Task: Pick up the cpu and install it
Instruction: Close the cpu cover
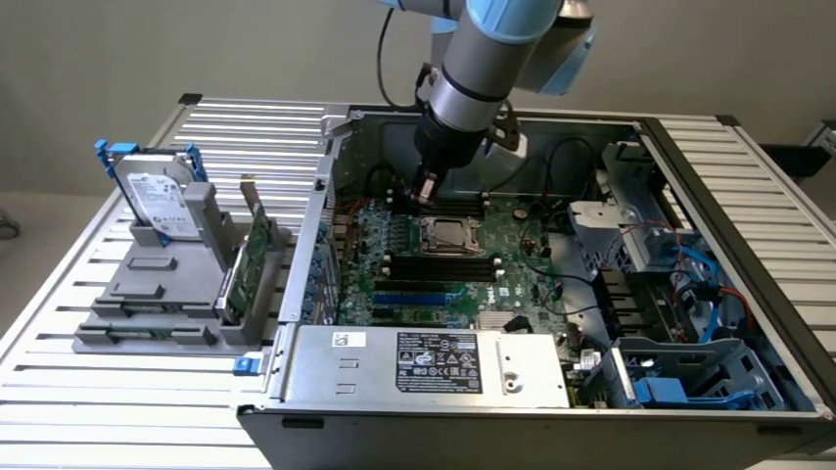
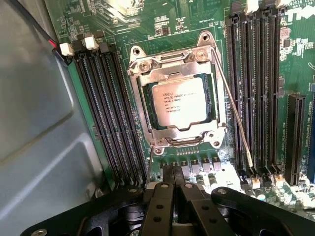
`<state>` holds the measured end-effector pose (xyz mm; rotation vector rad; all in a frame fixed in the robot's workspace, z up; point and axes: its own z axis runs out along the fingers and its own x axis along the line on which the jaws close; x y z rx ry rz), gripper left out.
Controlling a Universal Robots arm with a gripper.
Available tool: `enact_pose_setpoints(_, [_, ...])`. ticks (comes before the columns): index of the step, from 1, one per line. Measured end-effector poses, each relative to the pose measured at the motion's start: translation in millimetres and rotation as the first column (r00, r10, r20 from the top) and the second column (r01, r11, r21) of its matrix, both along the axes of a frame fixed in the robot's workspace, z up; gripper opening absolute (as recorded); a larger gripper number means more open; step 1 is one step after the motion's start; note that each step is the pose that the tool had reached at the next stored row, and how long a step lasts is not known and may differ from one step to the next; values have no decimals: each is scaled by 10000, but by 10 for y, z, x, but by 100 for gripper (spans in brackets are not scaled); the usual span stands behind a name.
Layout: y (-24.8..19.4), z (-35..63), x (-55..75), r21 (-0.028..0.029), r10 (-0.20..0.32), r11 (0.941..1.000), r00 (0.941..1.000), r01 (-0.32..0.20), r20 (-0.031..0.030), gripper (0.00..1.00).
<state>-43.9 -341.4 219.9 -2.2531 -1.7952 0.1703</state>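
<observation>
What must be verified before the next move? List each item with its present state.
1. The cpu lies flat in its place on the motherboard: ok.
2. The load frame lies over the cpu's edges: ok.
3. The end effector is shut and empty: ok.
4. The wire lever is latched: cannot tell.
5. The end effector is clear of the motherboard: cannot tell.

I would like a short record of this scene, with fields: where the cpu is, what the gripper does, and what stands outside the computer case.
cpu: lies flat in the motherboard socket, inside the metal socket frame
gripper: shut, nothing visible in it, above the board just beside the socket
computer case: open, lying on the slatted table
outside the case: hard drive and green circuit card, both upright in a grey holder, on the exterior view's left
</observation>
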Motion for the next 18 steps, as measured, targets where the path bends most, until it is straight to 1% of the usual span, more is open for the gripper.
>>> enact_pose_setpoints(3, [-1,-1,-1,3,-277,9996,9996,277,-11,11])
enact_pose_setpoints(4, [-7,-1,-3,3,-306,9995,9995,306,-33,11])
enact_pose_setpoints(9, [-49,0,-24,-4,-368,9993,9992,368,-153,11])
enact_pose_setpoints(12, [-95,7,-43,4,-388,9992,9990,388,-230,11])
enact_pose_setpoints(14, [-124,15,-50,19,-409,9992,9987,410,-295,11])
enact_pose_setpoints(15, [-136,18,-52,22,-427,9991,9985,428,-338,11])
enact_pose_setpoints(17, [-145,20,-54,22,-506,9987,9979,507,-403,11])
enact_pose_setpoints(18, [-145,21,-55,20,-593,9982,9974,594,-420,11])
